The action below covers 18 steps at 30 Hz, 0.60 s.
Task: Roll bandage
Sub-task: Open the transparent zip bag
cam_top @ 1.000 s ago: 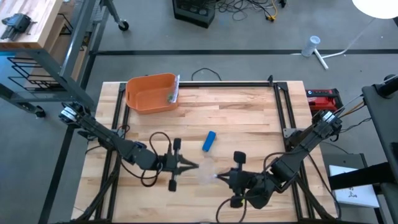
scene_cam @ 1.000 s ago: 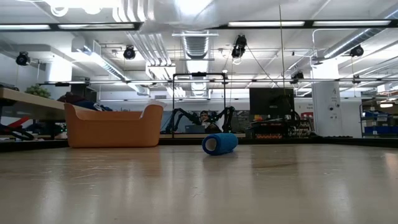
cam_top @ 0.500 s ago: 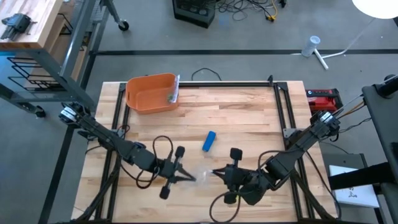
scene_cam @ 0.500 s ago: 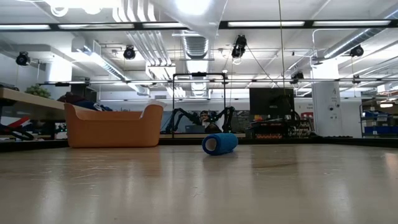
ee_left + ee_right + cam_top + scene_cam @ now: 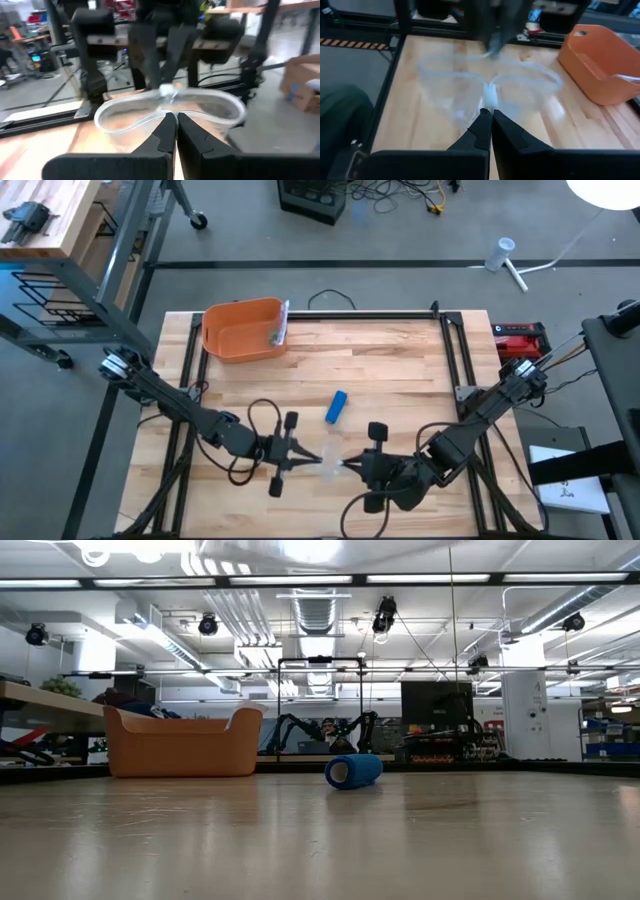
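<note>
No text, label, brand or number can be read on anything here.

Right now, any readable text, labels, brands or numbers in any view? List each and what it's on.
No text can be read in any view.
White sheet on the floor right of the table: dark marks, too small to read.
Cardboard box in the left wrist view: blue marks, too blurred to read.
Blue bandage roll, orange bin, clear plastic cup: no lettering shows.
</note>
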Each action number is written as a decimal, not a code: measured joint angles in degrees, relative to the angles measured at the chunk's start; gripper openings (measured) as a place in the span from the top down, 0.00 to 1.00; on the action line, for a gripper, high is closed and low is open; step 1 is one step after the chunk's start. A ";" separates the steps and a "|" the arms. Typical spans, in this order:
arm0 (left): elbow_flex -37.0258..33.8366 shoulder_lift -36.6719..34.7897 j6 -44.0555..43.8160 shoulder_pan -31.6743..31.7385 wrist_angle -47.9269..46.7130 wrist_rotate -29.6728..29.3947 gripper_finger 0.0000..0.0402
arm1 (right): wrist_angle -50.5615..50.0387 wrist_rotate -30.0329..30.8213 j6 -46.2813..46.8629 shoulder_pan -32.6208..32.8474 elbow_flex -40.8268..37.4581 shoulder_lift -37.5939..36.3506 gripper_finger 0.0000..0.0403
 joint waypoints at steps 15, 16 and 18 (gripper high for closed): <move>2.12 0.87 0.33 0.21 0.15 -3.17 1.00 | -3.16 -3.60 3.04 0.05 -0.04 0.00 0.99; 2.12 0.87 0.30 0.17 0.02 -3.14 1.00 | -3.11 -3.55 3.03 0.01 -0.04 0.00 0.99; 2.12 0.90 0.13 0.17 -0.10 -2.79 1.00 | -3.03 -3.14 3.03 -0.19 -0.07 0.00 0.99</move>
